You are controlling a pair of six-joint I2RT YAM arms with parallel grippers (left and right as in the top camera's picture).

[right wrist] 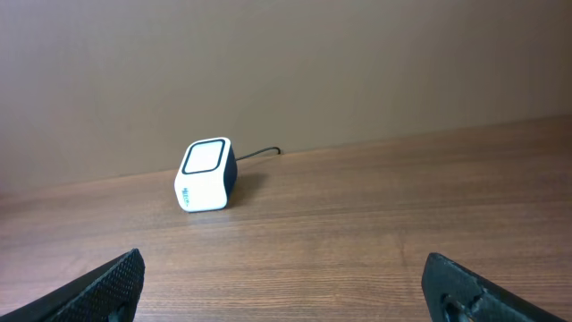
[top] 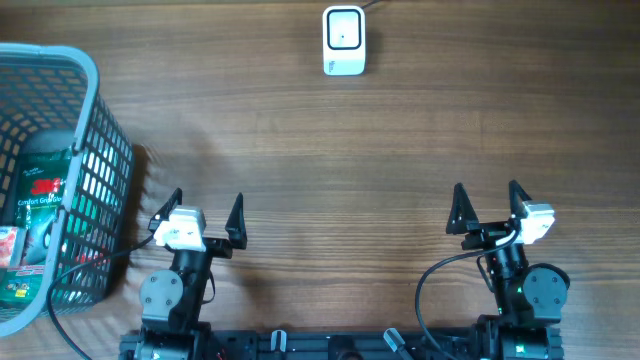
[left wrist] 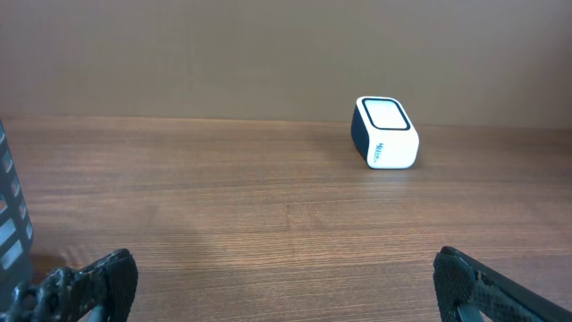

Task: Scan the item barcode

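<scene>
A white barcode scanner (top: 344, 40) with a dark window stands at the far middle of the wooden table; it also shows as the scanner (left wrist: 385, 132) and the scanner (right wrist: 206, 173) in the wrist views. Packaged items (top: 40, 205), one green and black, lie inside the grey basket (top: 105, 150) at the left. My left gripper (top: 207, 210) rests near the front edge, just right of the basket, open and empty. My right gripper (top: 489, 207) rests at the front right, open and empty too. No barcode is readable from here.
The basket's mesh wall (left wrist: 11, 210) stands close to the left of my left gripper. A cable (right wrist: 259, 154) runs from the scanner toward the back wall. Bare wood (top: 340, 180) lies between both grippers and the scanner.
</scene>
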